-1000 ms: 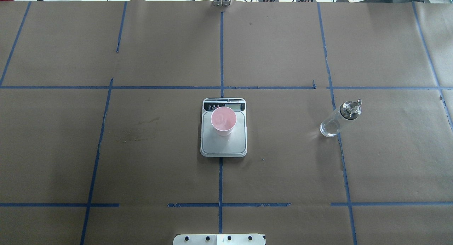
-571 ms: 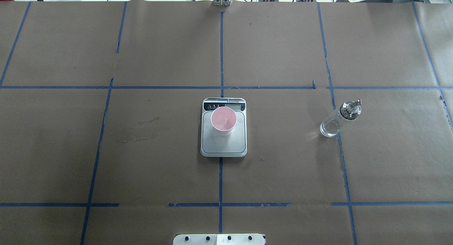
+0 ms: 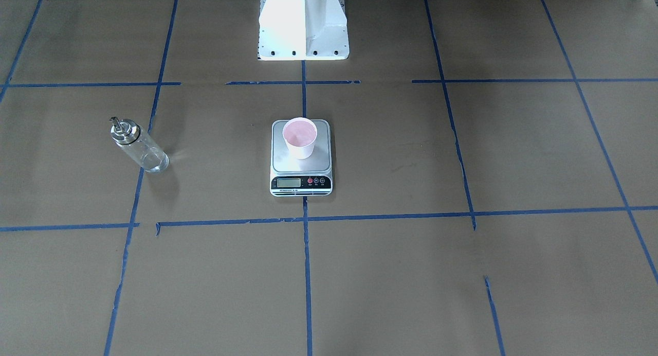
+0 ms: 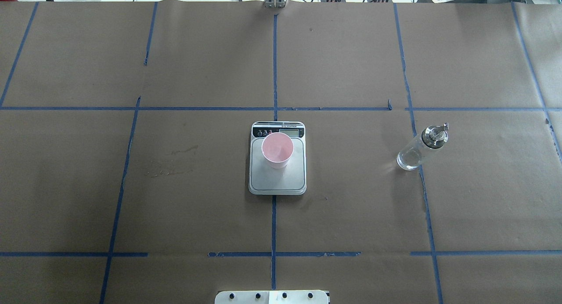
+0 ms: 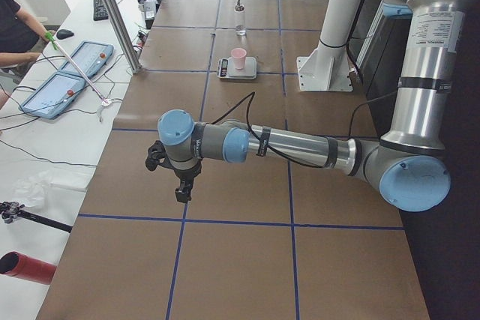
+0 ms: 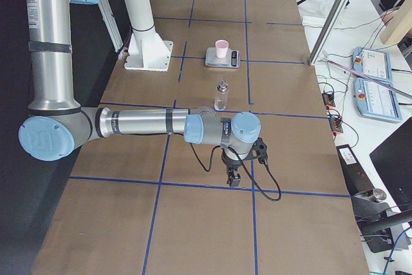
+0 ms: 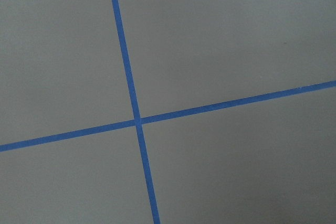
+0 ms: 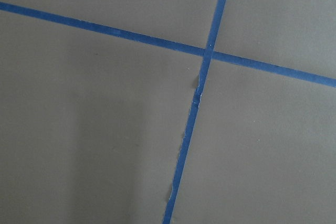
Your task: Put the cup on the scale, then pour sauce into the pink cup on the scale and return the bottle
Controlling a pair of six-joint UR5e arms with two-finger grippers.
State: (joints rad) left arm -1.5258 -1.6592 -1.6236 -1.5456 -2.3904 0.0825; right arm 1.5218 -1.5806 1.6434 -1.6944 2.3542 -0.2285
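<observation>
The cup (image 4: pixel 277 149), white outside and pink inside, stands upright on the steel platform of the scale (image 4: pixel 277 182) at mid-table. It also shows in the front view (image 3: pixel 300 136). The clear glass bottle (image 4: pixel 420 149) with its silver collar and spout stands upright on the paper, well to the scale's right in the overhead view and apart from it. My left gripper (image 5: pixel 182 192) shows only in the left side view, far from the scale, pointing down. My right gripper (image 6: pixel 232 178) shows only in the right side view, well short of the bottle (image 6: pixel 221 94). Both are wide open.
The table is covered in brown paper with a blue tape grid. The white robot base (image 3: pixel 303 37) stands behind the scale. A side bench with tablets (image 5: pixel 67 73) and cables and a slanted metal post (image 5: pixel 112 13) run along the far table edge. Both wrist views show only paper and tape.
</observation>
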